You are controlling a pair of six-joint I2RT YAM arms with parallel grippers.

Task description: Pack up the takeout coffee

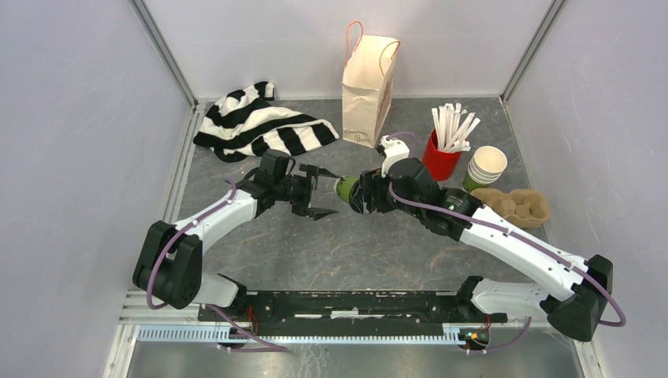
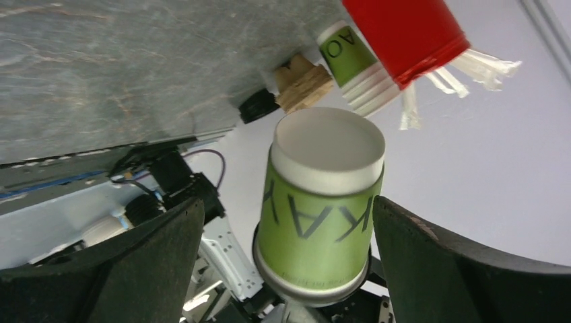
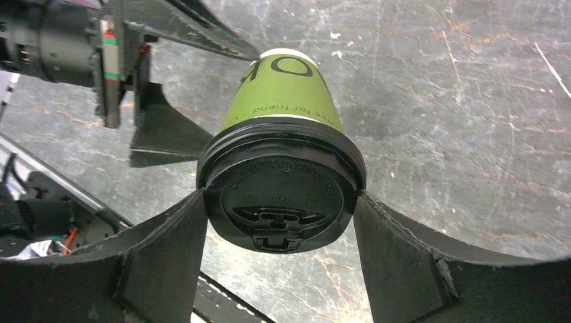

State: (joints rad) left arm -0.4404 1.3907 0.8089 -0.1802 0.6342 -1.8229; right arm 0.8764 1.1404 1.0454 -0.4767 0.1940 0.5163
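One takeout coffee cup (image 1: 346,189), green with a black lid, lies level in the air, held by my right gripper (image 1: 364,194). In the right wrist view my right gripper (image 3: 281,222) is shut on the cup's (image 3: 283,94) black lid, one finger on each side. My left gripper (image 1: 328,194) is open and faces the cup's base from the left. In the left wrist view the cup (image 2: 323,208) sits between the spread fingers (image 2: 135,269) of my left gripper (image 2: 286,282), with a wide gap on the left side. A second lidded cup is not in view.
A paper bag (image 1: 369,90) with orange handles stands at the back. A striped cloth (image 1: 260,126) lies back left. A red cup of white sticks (image 1: 441,157), stacked lidless cups (image 1: 484,169) and a brown cup carrier (image 1: 516,206) are at the right.
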